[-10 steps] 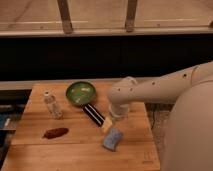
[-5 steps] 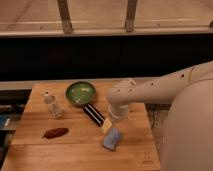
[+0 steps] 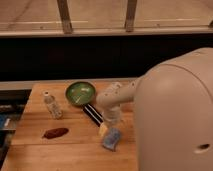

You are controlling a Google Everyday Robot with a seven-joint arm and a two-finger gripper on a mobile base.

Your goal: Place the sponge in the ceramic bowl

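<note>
The light-blue sponge (image 3: 111,138) lies on the wooden table (image 3: 60,150), near its front right. My gripper (image 3: 112,121) hangs just above the sponge's far end, pointing down from the white wrist, open and holding nothing. The green ceramic bowl (image 3: 80,93) stands up-left of the gripper, toward the back of the table, with nothing in it.
A black striped bar (image 3: 93,113) lies between the bowl and the sponge. At the left stand a whitish plastic bottle (image 3: 52,106) and a reddish-brown oblong thing (image 3: 55,132). My bulky white arm (image 3: 175,115) hides the table's right side.
The white arm now fills more of the right of the view. The gripper stays over the sponge, and the objects on the table have not moved.
</note>
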